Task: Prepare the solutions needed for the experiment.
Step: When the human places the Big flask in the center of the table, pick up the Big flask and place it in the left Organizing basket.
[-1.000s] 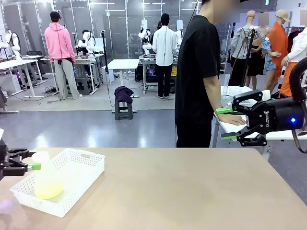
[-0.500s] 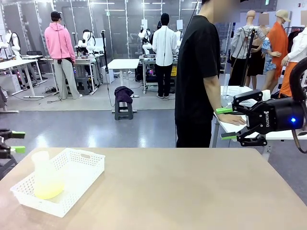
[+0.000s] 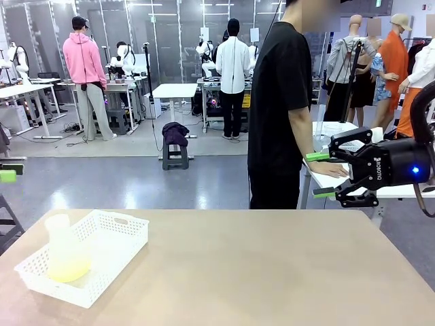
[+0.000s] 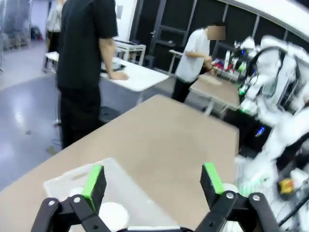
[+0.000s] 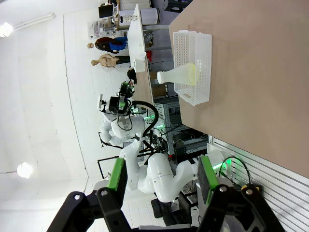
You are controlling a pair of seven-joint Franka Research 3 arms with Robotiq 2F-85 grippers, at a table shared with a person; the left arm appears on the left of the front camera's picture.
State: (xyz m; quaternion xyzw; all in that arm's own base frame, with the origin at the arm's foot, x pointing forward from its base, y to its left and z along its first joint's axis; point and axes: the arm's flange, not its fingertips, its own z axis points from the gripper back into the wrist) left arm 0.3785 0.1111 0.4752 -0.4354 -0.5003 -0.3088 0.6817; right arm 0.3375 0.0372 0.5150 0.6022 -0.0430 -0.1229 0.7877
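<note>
Pale yellow-green solutions (image 3: pixel 66 272) sit as a shallow layer in the bottom of a frosted conical flask (image 3: pixel 62 248), upright in the near-left corner of the white perforated basket (image 3: pixel 115 258) on the tan table (image 3: pixel 272 272). Nothing is touching the flask.

Left gripper (image 4: pixel 153 180): fingers wide apart, empty, hanging above the basket end of the table; in the front view only a green pad (image 3: pixel 7 175) shows at the far left edge, well above the flask. Right gripper (image 3: pixel 319 174): fingers apart, empty, parked off the right side, well away from the basket. Person (image 3: pixel 282 109) stands at the far side, one hand on another table behind.

The flask has just been let go in the basket, and the left gripper is backing away. My take, if the flask has to come out later:
- come down from above, clear of the basket wall
- clamp the neck, not the wide base
- lift straight up, keep it vertical; liquid is shallow but the mouth looks uncapped
- no other objects in the basket near the flask
</note>
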